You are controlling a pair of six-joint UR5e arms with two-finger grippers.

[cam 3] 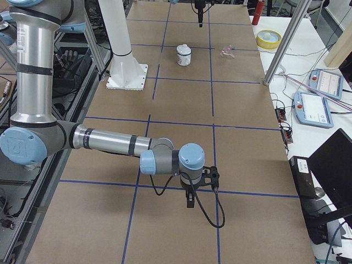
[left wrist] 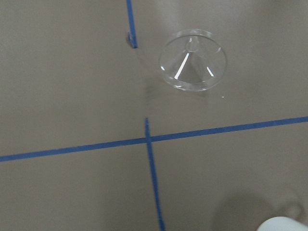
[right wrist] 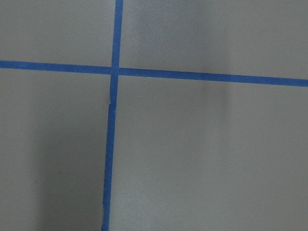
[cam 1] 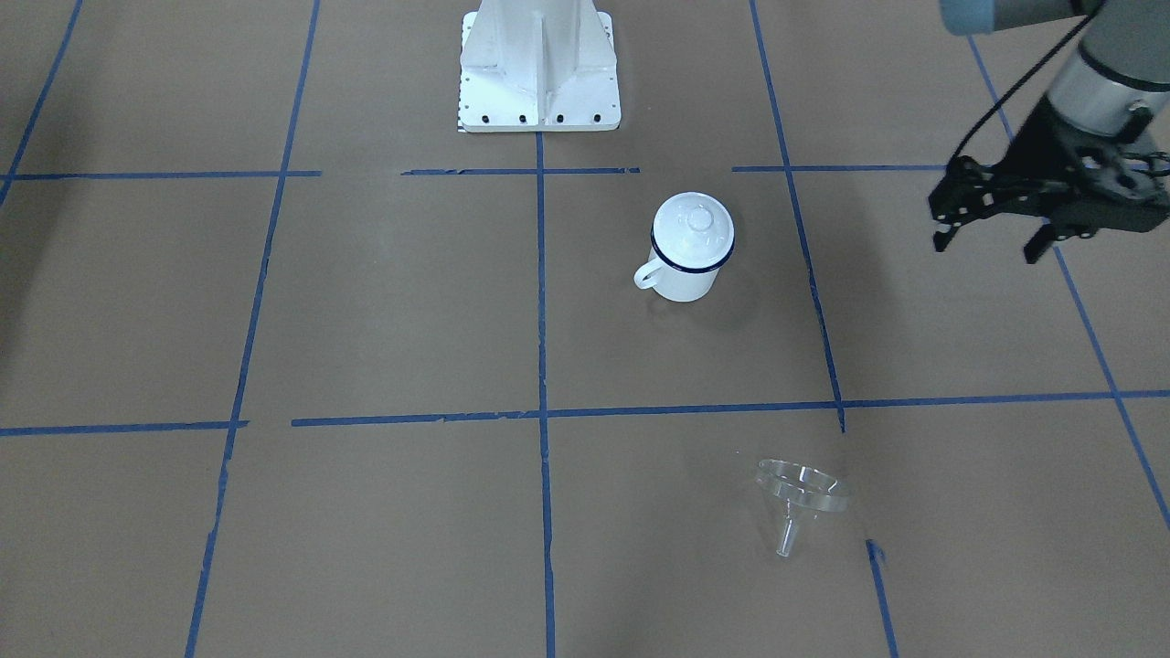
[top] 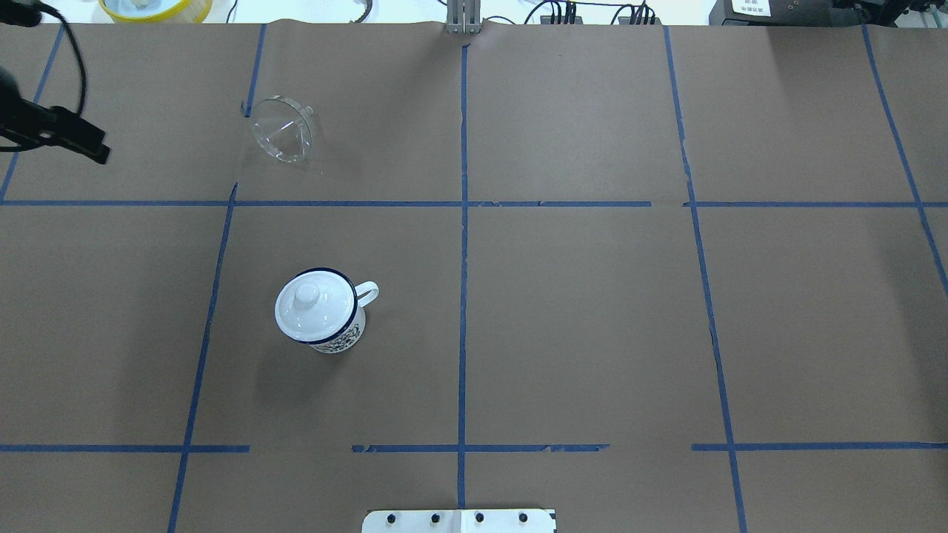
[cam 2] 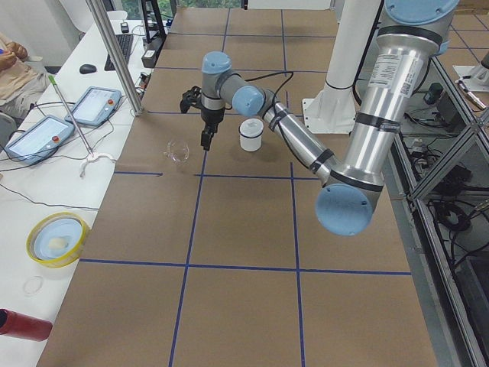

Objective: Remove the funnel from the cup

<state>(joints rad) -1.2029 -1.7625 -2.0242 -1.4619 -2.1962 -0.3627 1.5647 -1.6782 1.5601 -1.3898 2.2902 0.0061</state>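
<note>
The clear funnel (cam 1: 803,493) lies on its side on the brown table, apart from the cup; it also shows in the overhead view (top: 281,129) and the left wrist view (left wrist: 192,60). The white cup (cam 1: 686,270) with a dark blue rim stands upright (top: 341,337), with a white knobbed lid (cam 1: 693,224) on top. My left gripper (cam 1: 989,247) is open and empty, raised above the table, off to the side of both. My right gripper (cam 3: 190,201) hangs over the table far from them, and it is open.
The white robot base (cam 1: 539,73) stands behind the cup. A yellow-rimmed bowl (top: 155,6) sits beyond the table's far edge. Blue tape lines grid the brown paper. Control tablets (cam 2: 46,136) lie on the side bench.
</note>
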